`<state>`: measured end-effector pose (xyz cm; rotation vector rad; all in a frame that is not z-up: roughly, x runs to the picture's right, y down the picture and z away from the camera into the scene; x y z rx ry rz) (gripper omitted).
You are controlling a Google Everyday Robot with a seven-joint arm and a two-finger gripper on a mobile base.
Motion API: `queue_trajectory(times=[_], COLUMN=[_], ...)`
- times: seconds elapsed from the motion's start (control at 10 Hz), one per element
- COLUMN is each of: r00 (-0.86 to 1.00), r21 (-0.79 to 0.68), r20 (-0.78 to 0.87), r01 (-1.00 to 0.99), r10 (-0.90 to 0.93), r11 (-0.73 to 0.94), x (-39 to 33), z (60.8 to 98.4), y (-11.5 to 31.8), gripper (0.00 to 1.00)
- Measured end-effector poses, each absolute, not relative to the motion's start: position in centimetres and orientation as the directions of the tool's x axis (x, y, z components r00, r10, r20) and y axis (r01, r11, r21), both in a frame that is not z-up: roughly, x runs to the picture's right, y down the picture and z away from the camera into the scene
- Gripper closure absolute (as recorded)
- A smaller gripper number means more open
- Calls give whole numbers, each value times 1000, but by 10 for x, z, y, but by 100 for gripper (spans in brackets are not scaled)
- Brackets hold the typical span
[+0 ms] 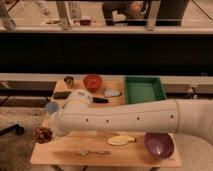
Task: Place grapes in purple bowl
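The grapes (pixel 42 134), a dark reddish-purple cluster, are at the left edge of the wooden table (pixel 60 155). My gripper (pixel 51 132) is at the end of the white arm, right against the grapes on their right side, mostly hidden by the arm's own bulk. The purple bowl (pixel 159 145) stands upright at the table's front right corner, far from the grapes, with the arm's forearm (pixel 125 119) passing just behind it.
A red bowl (pixel 92 81), a small metal cup (pixel 69 80) and a green tray (pixel 144 90) stand at the back. A banana (pixel 121 140) and a fork (pixel 92 151) lie near the front. A blue object (pixel 51 106) sits at the left.
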<state>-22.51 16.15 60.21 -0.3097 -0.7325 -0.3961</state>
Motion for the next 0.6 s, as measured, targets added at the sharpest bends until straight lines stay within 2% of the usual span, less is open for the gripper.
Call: queue_trajectory(times=[0.4, 0.6], r00=[695, 706], r21=[-98, -115], r20=[685, 681], r01=[386, 367], r10=[-219, -196], r11=[917, 923], x=[-198, -187], z=[579, 576], y=[116, 111], gripper=[98, 98])
